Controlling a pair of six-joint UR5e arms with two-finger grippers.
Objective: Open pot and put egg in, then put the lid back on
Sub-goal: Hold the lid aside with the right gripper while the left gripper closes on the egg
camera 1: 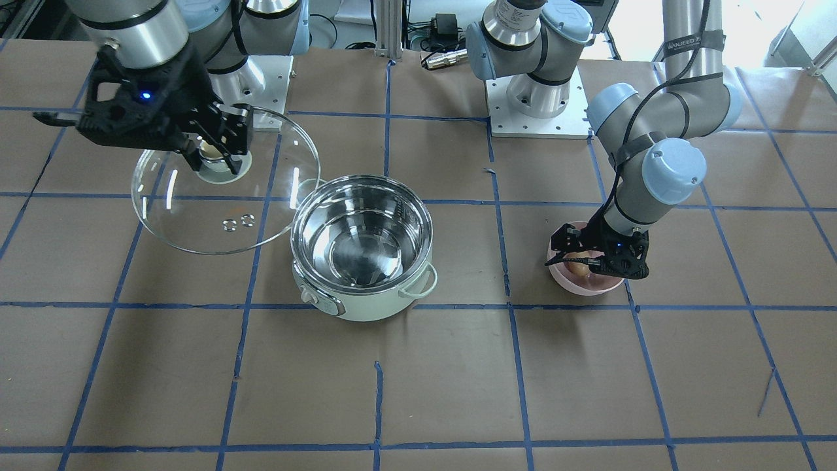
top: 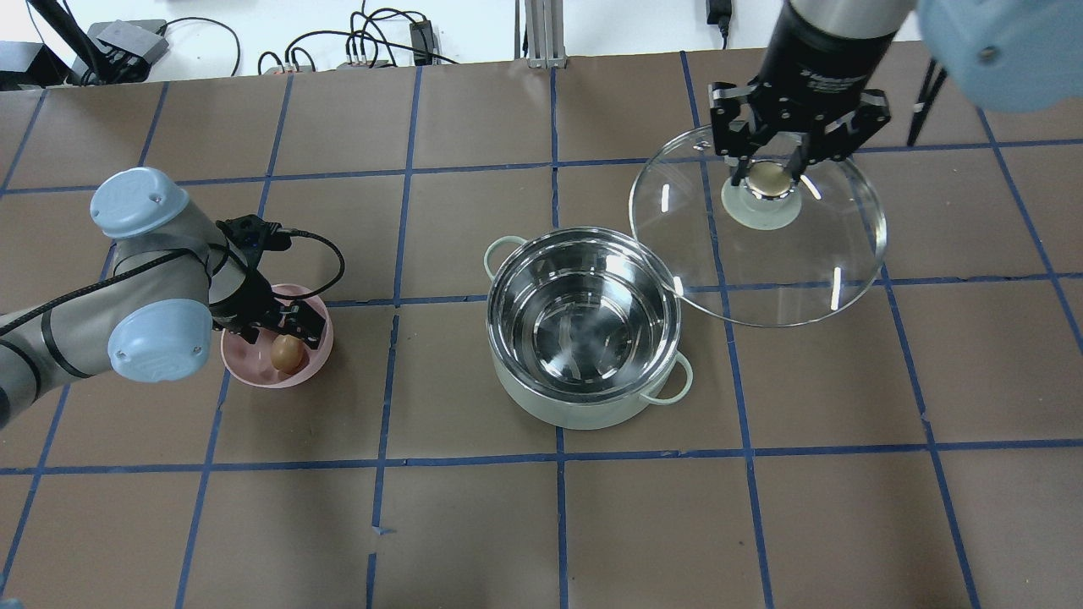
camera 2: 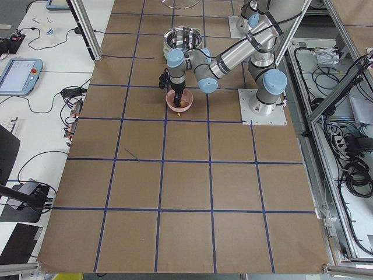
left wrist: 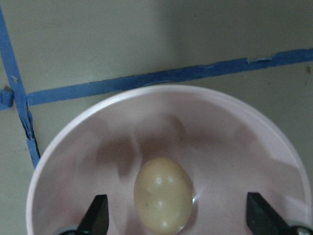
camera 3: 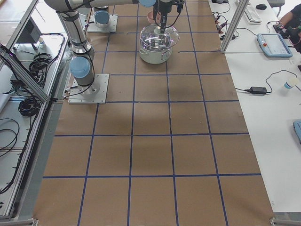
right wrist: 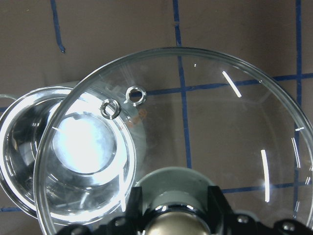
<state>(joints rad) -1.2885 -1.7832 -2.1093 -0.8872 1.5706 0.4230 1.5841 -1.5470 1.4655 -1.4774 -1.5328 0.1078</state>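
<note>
The mint-green pot [top: 592,338] stands open at the table's middle, its steel inside bare; it also shows in the front view [camera 1: 363,248]. My right gripper [top: 768,173] is shut on the gold-topped knob of the glass lid [top: 787,254] and holds it in the air beside the pot; the lid fills the right wrist view [right wrist: 195,147]. The light-brown egg [top: 288,353] lies in the pink bowl [top: 313,304]. My left gripper [top: 283,326] is open, its fingers [left wrist: 95,215] down in the bowl on either side of the egg [left wrist: 164,196].
The brown table is marked with a blue tape grid [top: 558,457]. The arm bases [camera 1: 536,98] stand at the back. Cables and power bricks [top: 372,51] lie beyond the far edge.
</note>
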